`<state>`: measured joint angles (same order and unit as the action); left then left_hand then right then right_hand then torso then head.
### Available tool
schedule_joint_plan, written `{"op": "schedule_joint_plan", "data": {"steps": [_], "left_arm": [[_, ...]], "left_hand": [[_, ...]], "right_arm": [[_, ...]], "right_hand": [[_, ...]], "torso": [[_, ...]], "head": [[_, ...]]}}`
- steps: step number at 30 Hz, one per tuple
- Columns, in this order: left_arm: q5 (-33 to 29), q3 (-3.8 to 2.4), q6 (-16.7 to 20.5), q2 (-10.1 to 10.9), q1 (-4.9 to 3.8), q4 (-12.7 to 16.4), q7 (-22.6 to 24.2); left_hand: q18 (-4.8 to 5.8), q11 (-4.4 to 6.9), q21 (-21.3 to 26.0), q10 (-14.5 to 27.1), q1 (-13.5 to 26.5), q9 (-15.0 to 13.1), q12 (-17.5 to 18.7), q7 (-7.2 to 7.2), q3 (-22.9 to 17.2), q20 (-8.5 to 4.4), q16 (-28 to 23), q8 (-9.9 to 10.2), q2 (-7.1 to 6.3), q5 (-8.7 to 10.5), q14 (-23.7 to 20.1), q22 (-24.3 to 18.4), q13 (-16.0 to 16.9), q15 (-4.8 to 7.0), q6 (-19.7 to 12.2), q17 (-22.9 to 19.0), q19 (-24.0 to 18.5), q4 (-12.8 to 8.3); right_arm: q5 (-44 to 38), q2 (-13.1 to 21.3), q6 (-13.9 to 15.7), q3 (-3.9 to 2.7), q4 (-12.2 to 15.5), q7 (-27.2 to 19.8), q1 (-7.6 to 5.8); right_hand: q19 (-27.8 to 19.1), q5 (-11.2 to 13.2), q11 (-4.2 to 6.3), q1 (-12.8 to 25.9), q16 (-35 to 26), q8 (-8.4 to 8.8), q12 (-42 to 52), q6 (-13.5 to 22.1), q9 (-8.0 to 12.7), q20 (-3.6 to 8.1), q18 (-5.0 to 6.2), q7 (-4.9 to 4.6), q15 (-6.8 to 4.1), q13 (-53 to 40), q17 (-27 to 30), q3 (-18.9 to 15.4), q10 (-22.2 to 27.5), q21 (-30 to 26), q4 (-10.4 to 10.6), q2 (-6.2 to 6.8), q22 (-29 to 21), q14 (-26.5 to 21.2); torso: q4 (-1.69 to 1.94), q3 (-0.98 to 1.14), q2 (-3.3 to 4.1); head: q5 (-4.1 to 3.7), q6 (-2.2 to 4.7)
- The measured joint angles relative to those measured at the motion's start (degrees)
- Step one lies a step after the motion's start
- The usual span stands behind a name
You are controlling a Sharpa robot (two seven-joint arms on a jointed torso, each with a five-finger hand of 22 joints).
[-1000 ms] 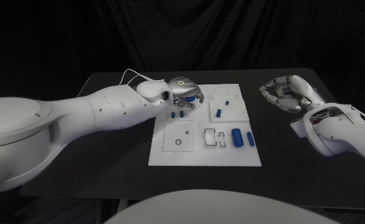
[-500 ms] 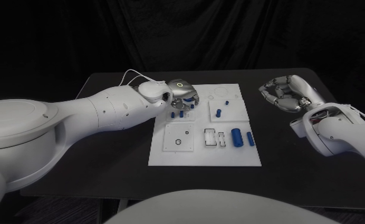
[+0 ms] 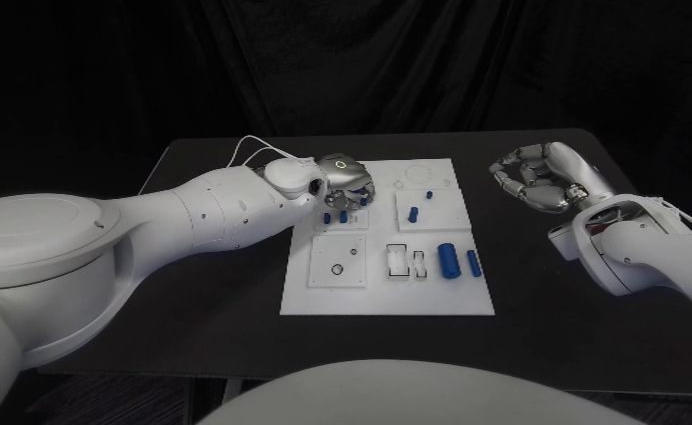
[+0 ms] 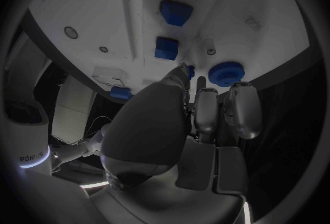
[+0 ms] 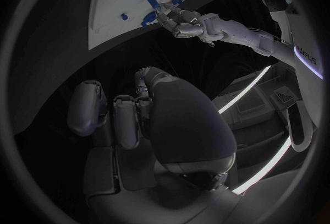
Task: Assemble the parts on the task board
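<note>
In the middle of the black bench (image 3: pixel 216 330) lies the white task board (image 3: pixel 378 297), its long sides running from the near edge toward the far edge. The left arm (image 3: pixel 173 220) reaches across from the bench's left side and ends over the board's far left part. The right arm (image 3: pixel 627 245) waits off the board, over the bench's right side. The left hand (image 3: pixel 343 181) points its fingers down among small blue parts (image 3: pixel 346 212) that stand in that far left section; its wrist view shows a fingertip (image 4: pixel 180 72) close to a small blue piece, but whether anything is pinched I cannot tell. The right hand (image 3: pixel 537 177) is curled loosely, clenched on nothing, well apart from the board. Toward the near right corner of the board a blue cylinder (image 3: pixel 449 261) lies flat with a slimmer blue pin (image 3: pixel 473 263) just beside it, and two pale rectangular slots (image 3: pixel 405 262) sit to their left. Another blue peg (image 3: pixel 414 213) stands in the section beyond them. In the left wrist view a round blue toothed part (image 4: pixel 226 74), gear-like, sits near the board's edge beside the fingers.

The step in hand looks like picking or seating one of the small far-left parts. The next move likely calls for a fine pinch and a straight push or lift without knocking the neighbouring pegs.
</note>
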<state>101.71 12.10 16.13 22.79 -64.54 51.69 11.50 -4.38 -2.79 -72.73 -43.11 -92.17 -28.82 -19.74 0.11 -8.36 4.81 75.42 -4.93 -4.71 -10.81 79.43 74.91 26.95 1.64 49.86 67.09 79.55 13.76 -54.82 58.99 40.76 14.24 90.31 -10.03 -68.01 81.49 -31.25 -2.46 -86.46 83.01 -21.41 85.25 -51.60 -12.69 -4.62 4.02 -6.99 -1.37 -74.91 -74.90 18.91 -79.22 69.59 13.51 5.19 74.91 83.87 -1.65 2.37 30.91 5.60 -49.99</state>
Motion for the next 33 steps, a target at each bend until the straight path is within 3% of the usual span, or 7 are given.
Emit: {"op": "schedule_joint_plan", "data": {"steps": [18,22,33], "left_arm": [[0.1,0.00,0.1,-0.8,0.24,-0.9,0.1],[0.1,0.00,0.1,-1.0,0.31,-1.1,0.1],[0.1,0.00,0.4,-1.7,0.51,-2.0,0.2]], "left_hand": [[0.00,1.24,0.2,-3.3,0.8,0.9,-1.3,0.51,-3.1,-0.20,0.0,0.0,0.75,-1.91,-0.2,0.0,-0.8,0.20,1.6,-0.2,-0.2,-1.3],[0.00,2.05,0.0,-5.5,0.7,1.2,-1.7,0.95,-4.3,-0.20,0.4,0.0,0.75,-2.12,-0.1,0.0,-1.4,0.99,2.4,-0.2,-0.2,-1.9],[0.00,3.35,-0.4,-8.4,1.0,1.2,-1.3,1.74,-6.5,-0.42,0.4,-0.8,0.97,-2.45,-0.3,0.0,-3.0,1.75,5.0,-0.7,0.0,-3.5]], "right_arm": [[0.0,0.0,0.0,0.00,0.1,0.0,0.00],[0.0,0.0,0.0,0.00,0.1,0.0,0.00],[0.0,0.0,0.0,0.00,0.1,0.0,0.00]], "right_hand": [[0.0,0.0,0.00,0.0,0.0,0.00,0.0,0.0,0.0,0.00,0.00,0.00,0.00,0.0,0.0,0.0,0.0,0.0,0.0,0.00,0.0,0.0],[0.0,0.0,0.00,0.0,0.0,0.00,0.0,0.0,0.0,0.00,0.00,0.00,0.00,0.0,0.0,0.0,0.0,0.0,0.0,0.00,0.0,0.0],[0.0,0.0,0.00,0.0,0.0,0.00,0.0,0.0,0.0,0.00,0.00,0.00,0.00,0.0,0.0,0.2,0.0,0.0,-0.2,0.00,0.0,0.0]], "torso": [[-0.02,0.00,0.02],[-0.02,0.00,0.01],[-0.02,0.00,0.01]], "head": [[0.13,0.00],[0.09,0.00],[0.25,0.00]]}}
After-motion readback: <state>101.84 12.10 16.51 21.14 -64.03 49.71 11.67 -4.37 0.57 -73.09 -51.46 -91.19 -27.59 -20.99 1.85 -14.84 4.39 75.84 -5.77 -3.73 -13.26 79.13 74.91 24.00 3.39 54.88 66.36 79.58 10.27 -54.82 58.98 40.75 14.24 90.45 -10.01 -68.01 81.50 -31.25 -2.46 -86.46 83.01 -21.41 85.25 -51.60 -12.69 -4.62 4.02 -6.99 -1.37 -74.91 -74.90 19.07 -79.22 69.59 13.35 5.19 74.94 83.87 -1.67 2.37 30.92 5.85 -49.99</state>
